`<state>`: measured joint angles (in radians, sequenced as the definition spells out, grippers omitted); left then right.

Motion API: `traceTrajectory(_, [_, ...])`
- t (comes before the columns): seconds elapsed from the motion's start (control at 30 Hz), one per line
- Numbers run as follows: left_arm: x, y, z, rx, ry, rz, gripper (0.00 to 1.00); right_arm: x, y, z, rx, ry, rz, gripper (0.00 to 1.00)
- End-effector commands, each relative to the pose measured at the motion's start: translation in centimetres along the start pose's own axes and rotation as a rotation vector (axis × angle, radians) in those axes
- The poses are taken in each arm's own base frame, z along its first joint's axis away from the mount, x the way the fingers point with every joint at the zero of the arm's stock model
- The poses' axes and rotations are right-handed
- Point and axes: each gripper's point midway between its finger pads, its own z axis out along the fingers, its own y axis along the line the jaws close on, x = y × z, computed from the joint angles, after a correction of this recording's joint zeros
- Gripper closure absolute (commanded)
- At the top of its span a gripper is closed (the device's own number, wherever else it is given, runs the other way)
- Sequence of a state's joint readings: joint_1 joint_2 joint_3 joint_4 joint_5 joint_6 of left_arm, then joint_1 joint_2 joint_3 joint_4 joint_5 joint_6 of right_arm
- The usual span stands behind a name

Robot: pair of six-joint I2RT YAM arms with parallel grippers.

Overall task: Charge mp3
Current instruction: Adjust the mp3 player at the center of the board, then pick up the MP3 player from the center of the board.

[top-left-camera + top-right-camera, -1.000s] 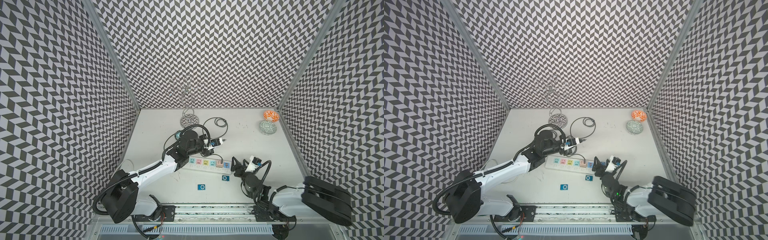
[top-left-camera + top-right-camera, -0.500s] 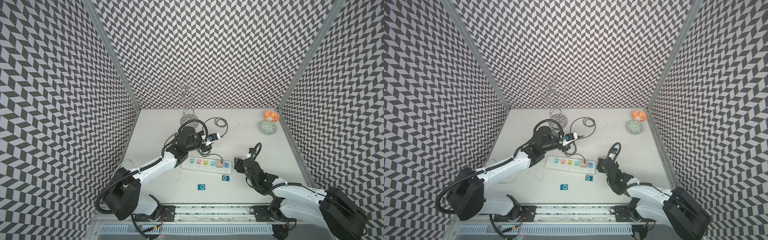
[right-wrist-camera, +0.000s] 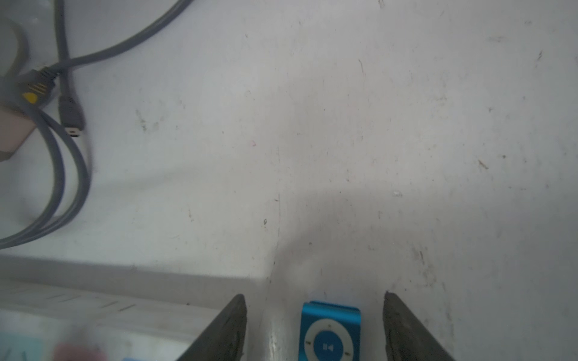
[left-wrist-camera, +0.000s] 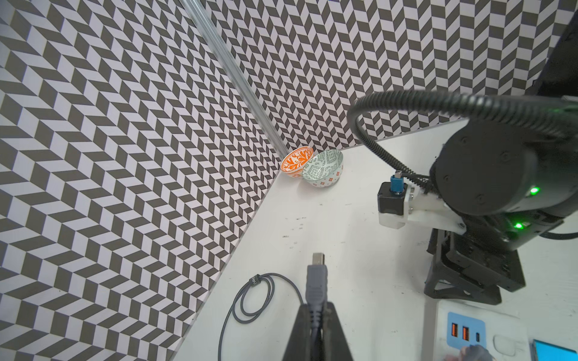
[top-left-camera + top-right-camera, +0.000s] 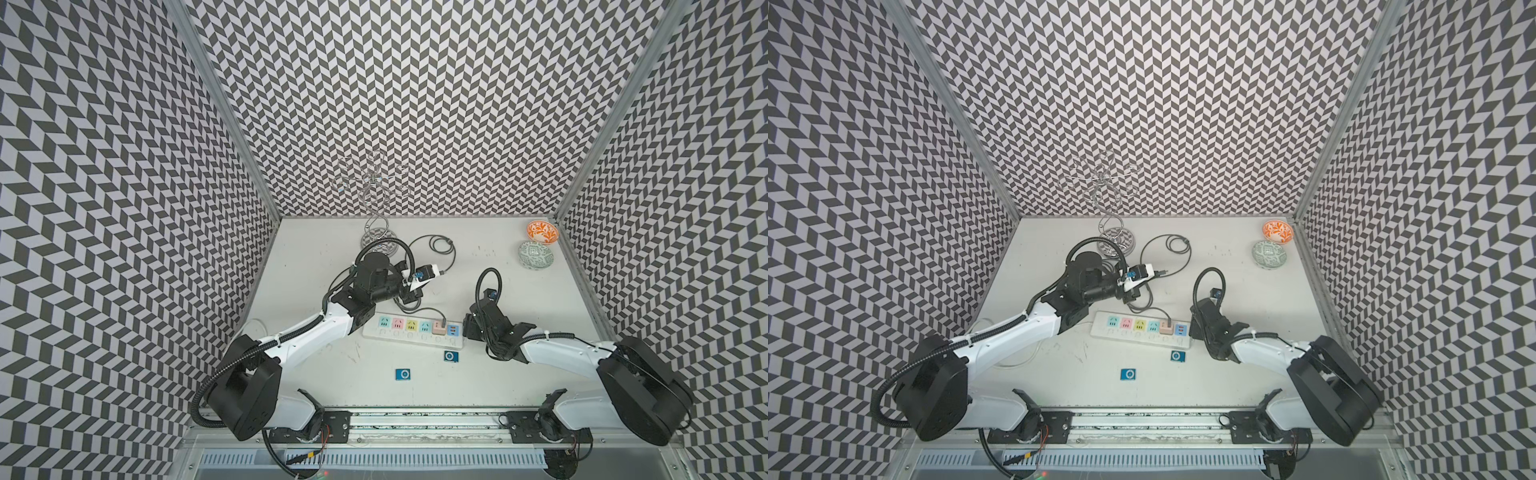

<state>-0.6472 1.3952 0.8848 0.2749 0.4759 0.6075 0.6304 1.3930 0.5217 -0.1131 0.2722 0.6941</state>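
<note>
Two blue mp3 players lie on the table in front of the white power strip (image 5: 415,340), one (image 5: 451,356) by its right end and one (image 5: 404,374) further forward. My left gripper (image 4: 317,314) is shut on the grey charging cable just behind its plug (image 4: 316,278), which juts forward above the table; both top views show it behind the strip (image 5: 1152,273). My right gripper (image 3: 313,295) is open and low over the table. An mp3 (image 3: 330,333) lies face up between its fingers, touching neither. In the top views the right wrist (image 5: 484,328) hides those fingers.
An orange bowl (image 5: 542,231) and a green bowl (image 5: 536,254) stand in the back right corner. A wire stand (image 5: 376,245) is at the back. The cable's coil (image 5: 440,245) lies beside it. A second loose plug (image 3: 72,115) rests near the strip's peach adapter (image 5: 438,328).
My right arm has turned its gripper and lowered it by the strip's right end, over an mp3. The left gripper has carried the plug slightly toward the back.
</note>
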Motion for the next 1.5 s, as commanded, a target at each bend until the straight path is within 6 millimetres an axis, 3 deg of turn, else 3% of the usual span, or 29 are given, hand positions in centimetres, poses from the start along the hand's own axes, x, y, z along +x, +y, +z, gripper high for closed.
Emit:
traceTrajectory(0.0, [-0.8,0.3,0.0,0.006,-0.019,-0.002,1.0,0.8,-1.1,0.4,0.049,0.058,-0.021,0.32])
traceTrajectory(0.27, [-0.7,0.2,-0.1,0.005,-0.016,-0.007,1.0,0.7,-4.1,-0.5,0.153,0.062,0.023,0.34])
traceTrajectory(0.47, [-1.0,0.2,-0.2,0.005,-0.031,-0.01,1.0,2.3,-6.7,-1.7,0.247,0.087,0.097,0.34])
traceTrajectory(0.67, [-1.4,-0.1,-0.4,0.011,-0.05,-0.016,1.0,3.8,-8.2,-3.0,0.303,0.137,0.149,0.36])
traceTrajectory(0.9, [-1.9,-0.4,-0.7,0.015,-0.068,-0.01,1.0,4.5,-7.4,-3.8,0.238,0.166,0.141,0.37])
traceTrajectory(1.0, [-2.1,-0.6,-0.7,0.018,-0.07,-0.009,1.0,3.8,-7.2,-4.3,0.231,0.133,0.144,0.37])
traceTrajectory(1.03, [-2.0,-0.6,-0.7,0.018,-0.069,-0.009,1.0,3.1,-6.5,-4.6,0.199,0.108,0.134,0.37])
traceTrajectory(1.13, [-2.1,-0.6,-0.8,0.016,-0.069,-0.007,1.0,1.1,-2.0,-5.6,-0.014,0.027,0.024,0.41])
traceTrajectory(1.2, [-2.1,-0.6,-0.8,0.017,-0.07,-0.006,1.0,1.1,-0.6,-5.8,-0.09,0.026,-0.004,0.41])
traceTrajectory(1.47, [-2.0,-0.6,-0.6,0.02,-0.066,-0.004,1.0,3.1,-0.6,-4.2,-0.101,0.079,-0.108,0.4])
